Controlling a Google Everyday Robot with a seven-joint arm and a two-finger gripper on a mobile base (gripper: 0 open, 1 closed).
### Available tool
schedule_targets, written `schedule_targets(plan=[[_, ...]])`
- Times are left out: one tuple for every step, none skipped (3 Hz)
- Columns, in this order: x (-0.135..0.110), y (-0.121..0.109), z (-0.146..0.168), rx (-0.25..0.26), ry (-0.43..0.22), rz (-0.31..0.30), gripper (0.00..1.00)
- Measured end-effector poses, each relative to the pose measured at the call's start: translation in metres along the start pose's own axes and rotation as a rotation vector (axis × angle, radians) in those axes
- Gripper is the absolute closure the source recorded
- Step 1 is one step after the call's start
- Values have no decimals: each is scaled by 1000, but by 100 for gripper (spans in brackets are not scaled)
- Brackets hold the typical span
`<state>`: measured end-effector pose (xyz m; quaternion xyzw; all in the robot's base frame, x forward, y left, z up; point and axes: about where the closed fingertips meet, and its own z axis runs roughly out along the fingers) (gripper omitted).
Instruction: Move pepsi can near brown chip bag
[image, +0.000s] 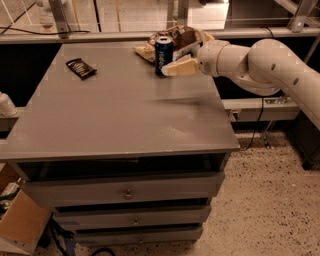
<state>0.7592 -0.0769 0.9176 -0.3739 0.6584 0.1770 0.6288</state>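
The pepsi can stands upright on the grey table near its far edge. It is dark blue with a silver top. The brown chip bag lies right behind it and to its right, touching or nearly touching it. My gripper reaches in from the right, raised over the table, nearer the camera than the can and to its right. I cannot tell whether it touches the can. My white arm stretches off to the right past the table edge.
A small flat black packet lies at the table's far left. A metal rail runs behind the table. Drawers sit below the front edge. A cardboard box stands on the floor at lower left.
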Motion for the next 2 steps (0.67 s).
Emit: schedule_targets(plan=[[0,8,-74,-4,19,15,0],[0,9,-73,-6,18,15,0]])
